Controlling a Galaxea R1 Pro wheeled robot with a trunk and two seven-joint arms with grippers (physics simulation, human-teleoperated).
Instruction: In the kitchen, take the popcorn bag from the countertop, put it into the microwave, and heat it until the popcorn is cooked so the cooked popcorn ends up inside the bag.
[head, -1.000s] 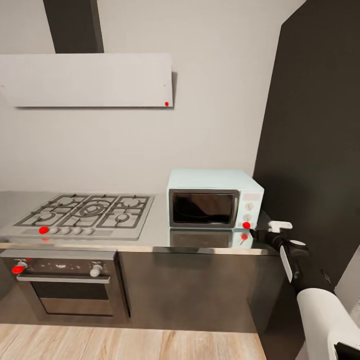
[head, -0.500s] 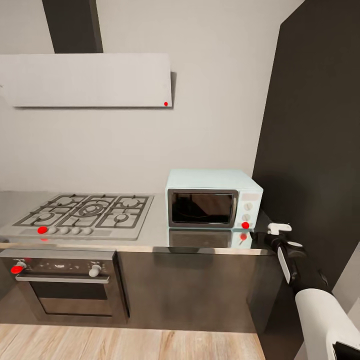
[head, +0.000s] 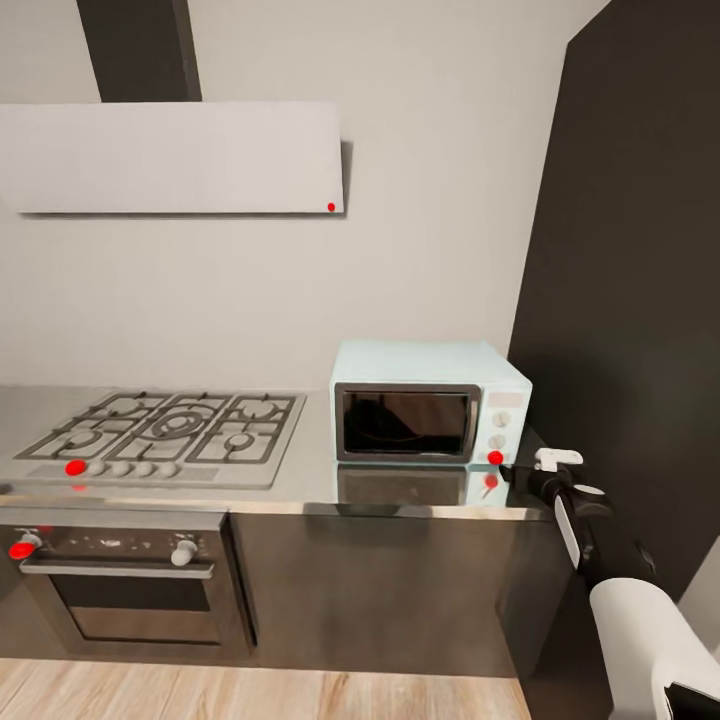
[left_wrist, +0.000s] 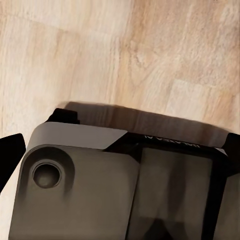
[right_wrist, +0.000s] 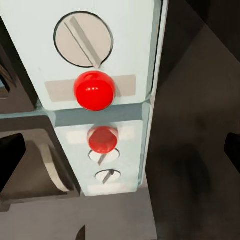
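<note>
The pale blue microwave stands on the grey countertop with its dark glass door shut. My right gripper hovers at the microwave's lower right front corner, just beside the round red light. In the right wrist view that red light sits under a white knob, and the right gripper is open, its dark fingertips at the picture's two sides with nothing between them. My left gripper is open too, pointing down at the floor. The popcorn bag is out of view.
A steel gas hob lies left of the microwave, with a built-in oven under it and a white hood above. A tall dark cabinet rises at the right. My left wrist view looks at wood floor and my base.
The head view has shifted slightly, so the hob and oven sit a little lower and further left. The right gripper has stayed by the microwave's red light.
</note>
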